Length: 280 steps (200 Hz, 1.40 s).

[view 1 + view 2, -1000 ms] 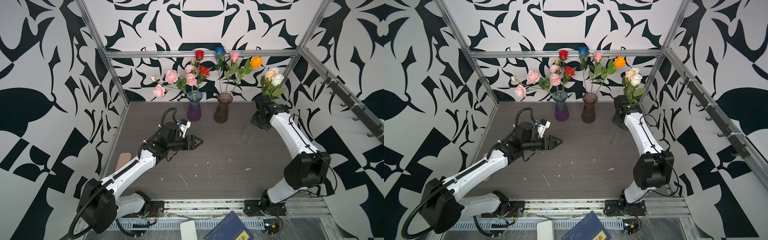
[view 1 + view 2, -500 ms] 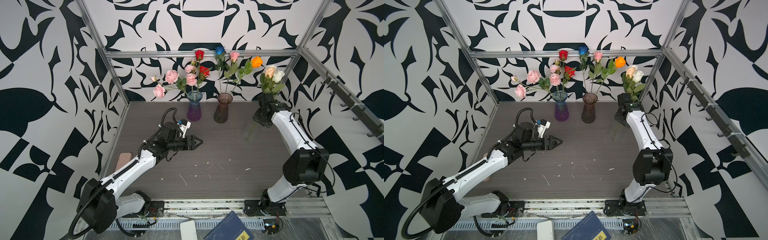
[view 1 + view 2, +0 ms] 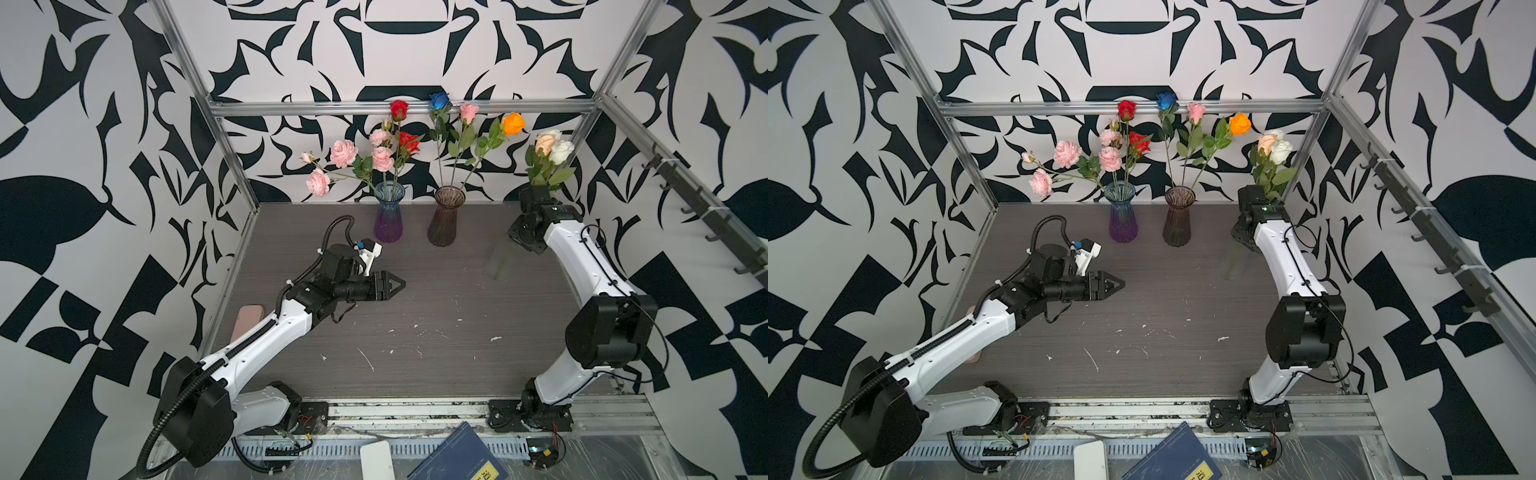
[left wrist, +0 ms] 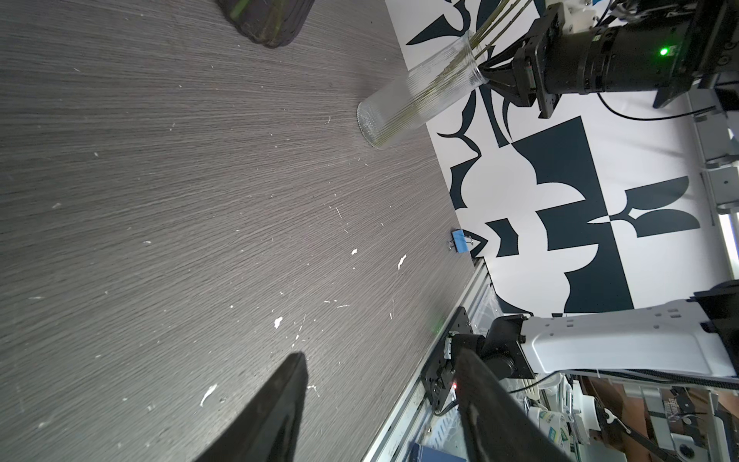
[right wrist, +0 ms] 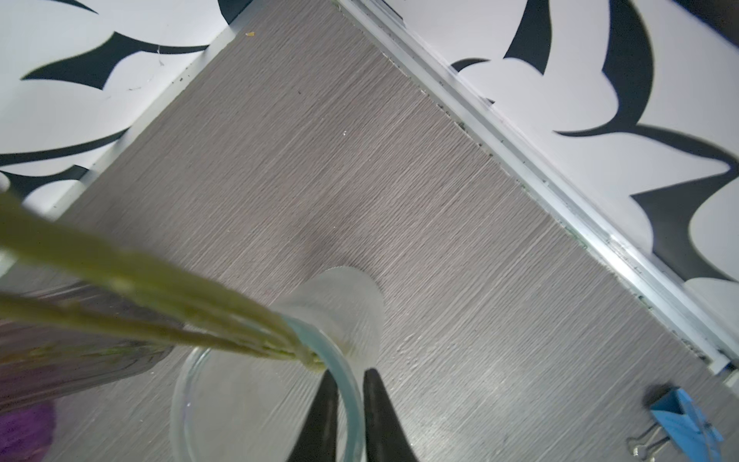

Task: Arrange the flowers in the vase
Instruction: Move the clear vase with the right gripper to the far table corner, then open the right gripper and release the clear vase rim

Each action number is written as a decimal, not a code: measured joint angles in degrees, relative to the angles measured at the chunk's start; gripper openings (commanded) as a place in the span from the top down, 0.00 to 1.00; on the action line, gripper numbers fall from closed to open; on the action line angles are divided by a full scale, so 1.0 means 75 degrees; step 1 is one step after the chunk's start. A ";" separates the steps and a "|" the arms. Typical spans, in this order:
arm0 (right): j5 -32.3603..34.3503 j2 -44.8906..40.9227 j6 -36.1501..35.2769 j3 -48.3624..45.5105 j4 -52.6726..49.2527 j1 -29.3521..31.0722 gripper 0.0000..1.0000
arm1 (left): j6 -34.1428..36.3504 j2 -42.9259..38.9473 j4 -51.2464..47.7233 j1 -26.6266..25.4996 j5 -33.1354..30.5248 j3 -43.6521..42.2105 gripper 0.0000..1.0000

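The right claw (image 5: 347,404) is seen narrowly parted astride the clear vase (image 5: 340,312) rim beside the stems (image 5: 168,296); tipping is risked. The left claw (image 4: 380,408) is held spread, empty.

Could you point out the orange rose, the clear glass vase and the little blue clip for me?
orange rose (image 3: 513,123), a top view, on the bloom.
clear glass vase (image 4: 416,98), left wrist view, on its ribbed wall.
blue clip (image 5: 682,420), right wrist view, on its blue body.
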 measured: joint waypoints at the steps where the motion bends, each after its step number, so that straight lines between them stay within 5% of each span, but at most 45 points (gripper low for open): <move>1: 0.0000 0.0000 -0.0006 0.0000 0.0000 0.0000 0.72 | 0.0000 0.0000 0.0000 0.0000 0.0000 0.0000 0.37; 118: -0.0207 -0.0743 -0.0370 -0.0271 -0.0023 -0.0055 0.31 | -0.0012 -0.0181 -0.0026 0.0000 0.0000 0.0012 0.37; 192: -0.0679 -0.2197 -0.0391 -0.0831 -0.0154 -0.0055 0.31 | -0.0058 -0.0388 -0.0064 0.0000 -0.0015 0.0012 0.37; 240: -0.1629 -0.4331 -0.1043 -0.2340 0.0067 -0.0055 0.34 | 0.0003 -0.1253 -0.0015 0.0003 -0.0405 -0.0090 0.35; 259: -0.2276 -0.5246 -0.1443 -0.2970 0.0262 -0.0055 0.34 | 0.0029 -0.1842 0.0338 0.0006 -0.0638 -0.0458 0.27; 280: -0.2967 -0.6065 -0.1731 -0.3791 0.0627 -0.0055 0.32 | 0.0143 -0.2521 0.0711 0.0006 -0.1014 -0.0994 0.02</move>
